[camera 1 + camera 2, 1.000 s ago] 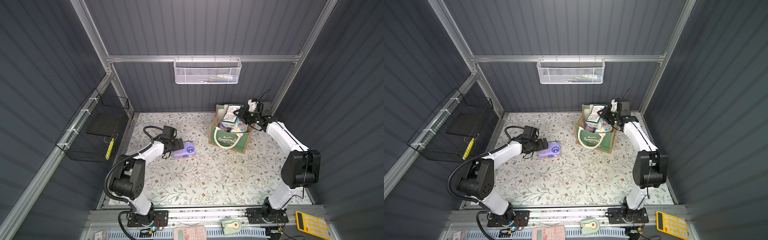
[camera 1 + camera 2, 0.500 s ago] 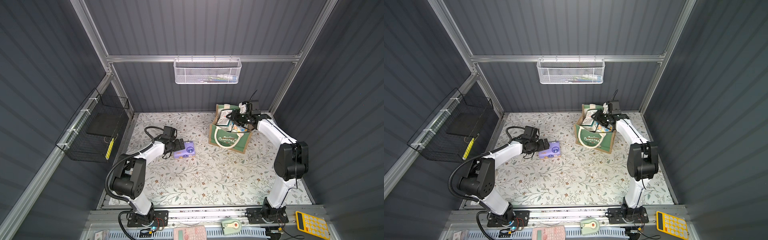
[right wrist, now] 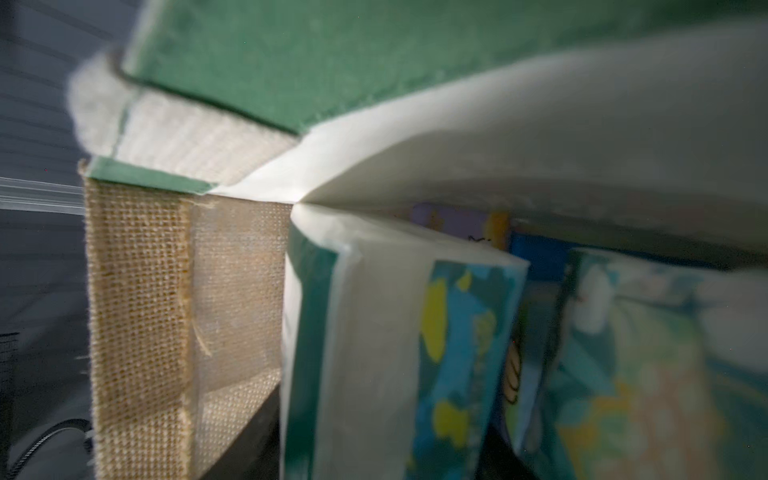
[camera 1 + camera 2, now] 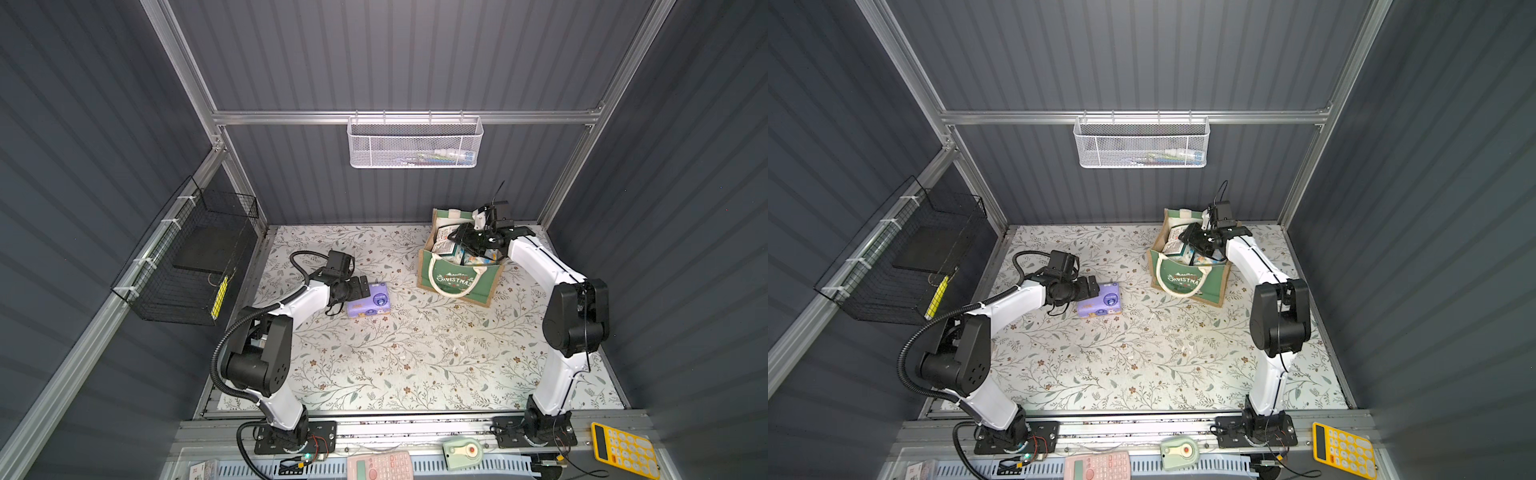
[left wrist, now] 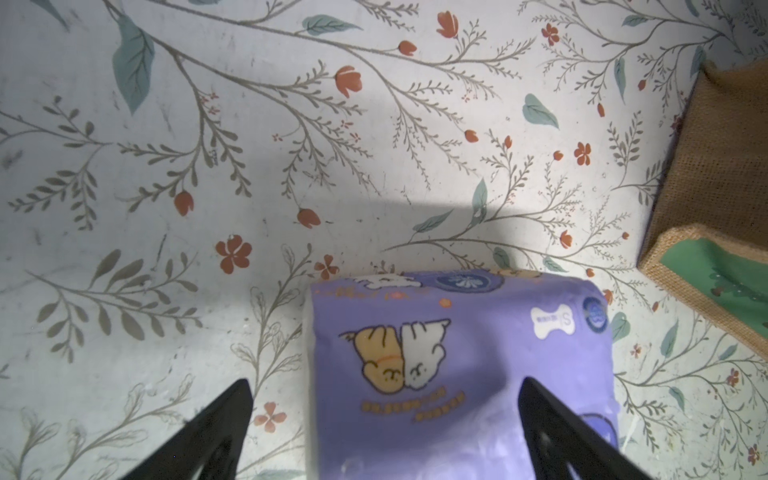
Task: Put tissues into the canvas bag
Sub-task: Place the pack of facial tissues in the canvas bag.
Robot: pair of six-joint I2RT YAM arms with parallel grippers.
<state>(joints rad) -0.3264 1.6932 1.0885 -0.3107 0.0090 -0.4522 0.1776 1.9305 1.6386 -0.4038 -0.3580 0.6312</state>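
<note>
Boxy green canvas bag (image 4: 453, 282), far right on floral table (image 4: 415, 353), already held several plastic-wrapped tissue packs (image 4: 445, 246). One purple soft pack (image 4: 370, 300) lay outside, left of it; left gripper (image 5: 384, 415) spread at its end. The right gripper (image 4: 466, 242) over bag mouth, jaws unreadable.

Camera set: four views.
Both top views high overhead, near-identical, whole cell; left wrist close over mat (image 5: 166, 124); right wrist at canvas bag (image 3: 137, 332) mouth.
</note>
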